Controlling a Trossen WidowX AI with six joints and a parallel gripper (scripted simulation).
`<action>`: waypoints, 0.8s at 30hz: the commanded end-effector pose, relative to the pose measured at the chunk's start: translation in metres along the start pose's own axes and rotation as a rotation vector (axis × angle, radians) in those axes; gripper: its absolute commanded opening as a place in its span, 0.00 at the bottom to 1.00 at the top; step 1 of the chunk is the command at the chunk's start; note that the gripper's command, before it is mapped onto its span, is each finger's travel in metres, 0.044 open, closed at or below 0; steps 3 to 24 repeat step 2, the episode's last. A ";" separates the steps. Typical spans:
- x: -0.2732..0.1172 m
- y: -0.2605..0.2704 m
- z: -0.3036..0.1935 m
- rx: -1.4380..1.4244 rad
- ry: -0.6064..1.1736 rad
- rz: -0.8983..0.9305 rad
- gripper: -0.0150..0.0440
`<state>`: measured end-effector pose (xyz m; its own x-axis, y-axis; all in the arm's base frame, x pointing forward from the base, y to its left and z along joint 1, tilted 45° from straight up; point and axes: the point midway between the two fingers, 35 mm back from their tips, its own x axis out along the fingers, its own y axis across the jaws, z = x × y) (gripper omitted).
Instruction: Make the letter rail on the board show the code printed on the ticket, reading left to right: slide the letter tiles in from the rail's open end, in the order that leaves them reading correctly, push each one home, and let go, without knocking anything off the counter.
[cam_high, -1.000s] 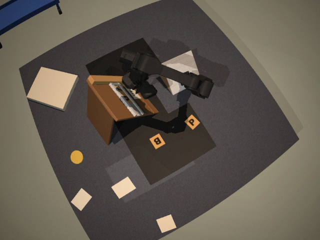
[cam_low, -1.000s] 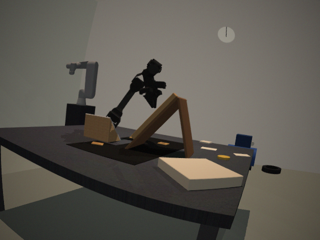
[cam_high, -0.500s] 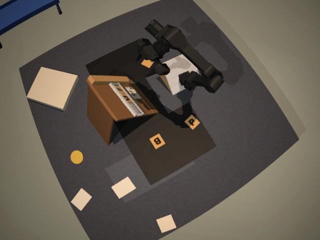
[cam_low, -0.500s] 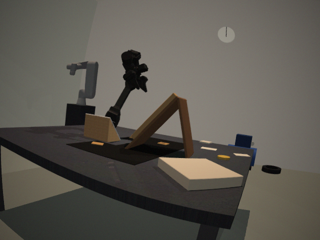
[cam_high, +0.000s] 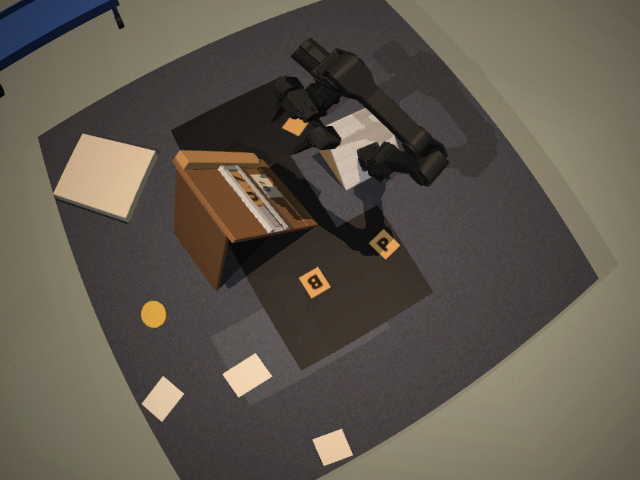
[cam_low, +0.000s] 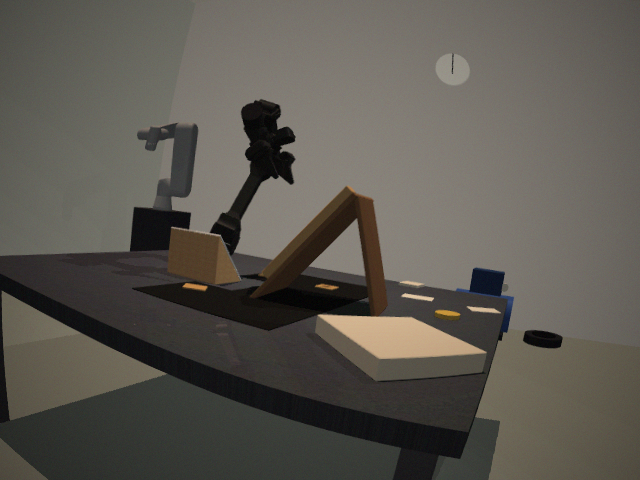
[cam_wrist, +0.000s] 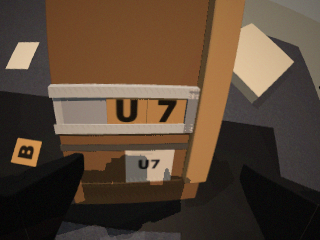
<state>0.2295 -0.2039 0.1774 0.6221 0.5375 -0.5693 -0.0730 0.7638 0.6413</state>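
Note:
The sloped board bears a pale rail. In the wrist view, tile U and tile 7 sit side by side at the rail's right end, reading U7; the rail's left part is empty. The ticket below reads U7. Tile B and tile P lie on the dark mat. Another orange tile lies beyond, its letter unseen. My gripper is open and empty, raised clear of the rail.
A wedge block stands near the arm. A thick cream slab lies behind the board, near the counter edge. A yellow disc and cream cards lie around.

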 end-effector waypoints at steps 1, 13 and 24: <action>0.000 0.001 0.000 -0.004 -0.004 0.003 1.00; 0.000 0.001 0.000 -0.004 -0.004 0.003 1.00; 0.000 0.001 0.000 -0.004 -0.004 0.003 1.00</action>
